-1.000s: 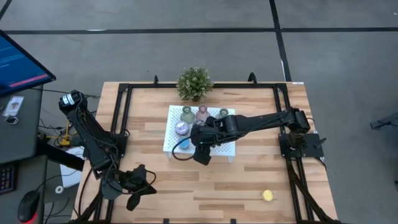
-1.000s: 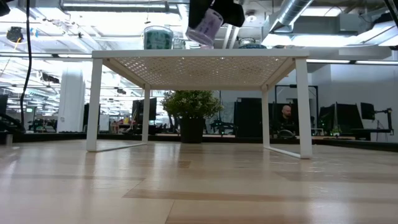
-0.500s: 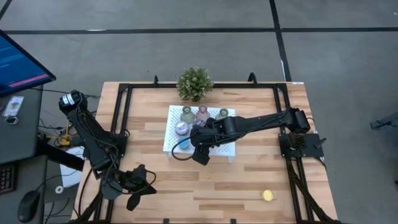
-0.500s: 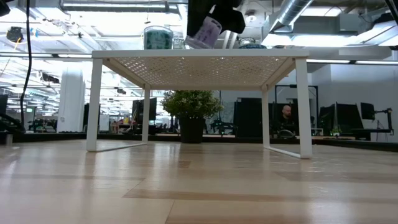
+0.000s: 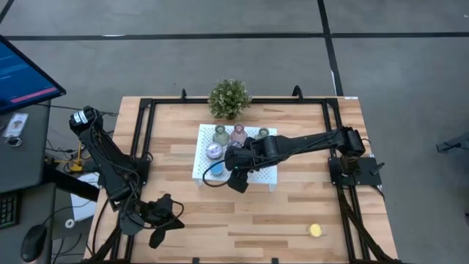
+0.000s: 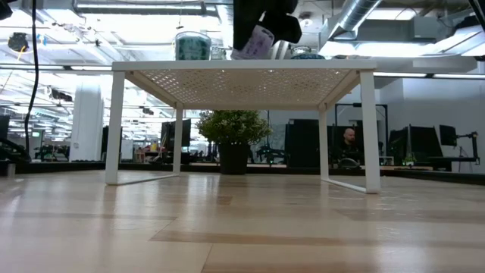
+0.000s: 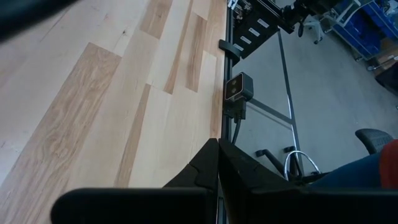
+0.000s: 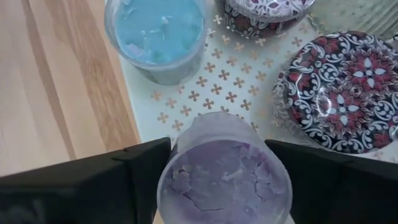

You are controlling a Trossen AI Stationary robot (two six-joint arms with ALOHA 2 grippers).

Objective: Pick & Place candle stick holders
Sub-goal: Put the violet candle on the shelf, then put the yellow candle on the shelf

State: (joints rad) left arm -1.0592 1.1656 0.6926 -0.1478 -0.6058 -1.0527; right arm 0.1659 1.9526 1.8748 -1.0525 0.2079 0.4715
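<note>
While the right hand (image 8: 217, 180) grips the lilac candle holder (image 8: 225, 177) above the white tray (image 8: 186, 106), the holder sits tilted. Released crooked, it could tip against the blue holder (image 8: 158, 34). The left hand (image 7: 214, 174) rests clenched, lower left in the overhead view.

The puck (image 8: 225, 180) between the black jaws was pale lilac with a cracked top. Another puck (image 8: 157, 32) was light blue. Two more (image 8: 342, 87) (image 8: 267, 11) had dark red, white and navy flower patterns. The tray (image 8: 205, 93) was white with little cross-shaped holes. The bench (image 8: 56, 81) was light wood.
</note>
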